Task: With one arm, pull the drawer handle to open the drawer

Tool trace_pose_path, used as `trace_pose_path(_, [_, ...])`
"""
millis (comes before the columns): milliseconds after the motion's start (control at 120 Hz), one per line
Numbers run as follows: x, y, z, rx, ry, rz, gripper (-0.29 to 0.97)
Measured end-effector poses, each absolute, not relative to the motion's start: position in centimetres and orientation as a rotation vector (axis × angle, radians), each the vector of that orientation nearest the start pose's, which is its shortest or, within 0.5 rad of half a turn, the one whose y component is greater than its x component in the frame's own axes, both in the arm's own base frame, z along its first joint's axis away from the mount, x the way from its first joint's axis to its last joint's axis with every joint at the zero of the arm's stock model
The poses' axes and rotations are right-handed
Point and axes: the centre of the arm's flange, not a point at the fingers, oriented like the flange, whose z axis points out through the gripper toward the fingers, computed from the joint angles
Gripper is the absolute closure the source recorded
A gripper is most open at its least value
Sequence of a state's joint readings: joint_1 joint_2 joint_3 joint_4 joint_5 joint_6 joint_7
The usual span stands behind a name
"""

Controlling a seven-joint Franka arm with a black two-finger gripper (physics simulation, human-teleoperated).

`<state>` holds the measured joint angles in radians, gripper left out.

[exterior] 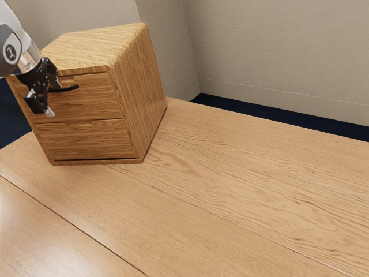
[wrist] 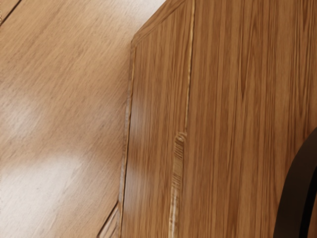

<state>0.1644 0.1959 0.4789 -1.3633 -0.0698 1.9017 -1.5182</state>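
Note:
A wooden cabinet [exterior: 130, 86] with two stacked drawers stands at the back of the table on the exterior view's left. The top drawer [exterior: 86, 101] carries a thin black handle [exterior: 68, 88] that sticks out from its front. My black gripper [exterior: 40, 107] comes in from the upper left and sits against the left end of that handle, close to the drawer front. In the wrist view the drawer fronts [wrist: 233, 99] are very near, with the dark curve of the handle [wrist: 297, 198] at the hand's edge. The top drawer's front stands flush with the lower drawer [exterior: 86, 138].
The cabinet rests on a broad wooden table [exterior: 230, 190] that stretches to the exterior view's right and front. Beige walls [exterior: 277, 40] and a strip of dark blue floor [exterior: 300, 118] lie behind it.

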Motion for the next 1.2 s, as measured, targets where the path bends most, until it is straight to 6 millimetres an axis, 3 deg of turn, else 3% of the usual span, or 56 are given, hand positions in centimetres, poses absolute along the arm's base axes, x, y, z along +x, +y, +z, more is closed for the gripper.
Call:
trace_pose_path(417, [53.6, 33.3, 64.8, 1.425, 2.585, 0.485, 0.00])
trace_pose_path(1200, [49.1, 31.5, 64.6, 1.384, 2.555, 0.427, 0.00])
